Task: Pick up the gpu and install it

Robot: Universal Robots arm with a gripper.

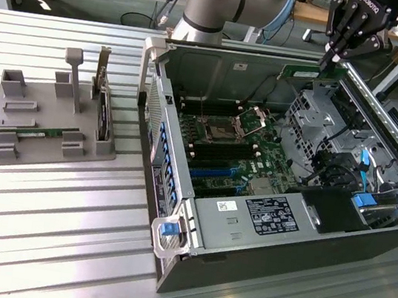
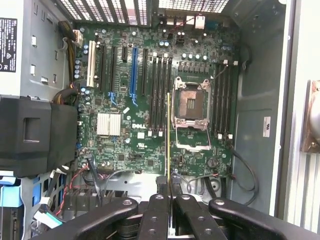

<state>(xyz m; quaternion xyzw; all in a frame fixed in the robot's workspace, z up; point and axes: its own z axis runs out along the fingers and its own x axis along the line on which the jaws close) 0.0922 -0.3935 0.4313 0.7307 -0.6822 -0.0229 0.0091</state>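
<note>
The gpu, a thin green circuit-board stick, hangs in the air over the far rim of the open computer case. My gripper is shut on one end of it, at the exterior view's upper right. In the wrist view the gpu shows edge-on as a thin line running out from between my gripper. It lies high above the motherboard, lined up beside the black memory slots and the open CPU socket.
A grey holder tray sits on the slatted table at the exterior view's left, with another green stick and a dark upright card in it. Inside the case are a black shroud, drive cages and loose cables.
</note>
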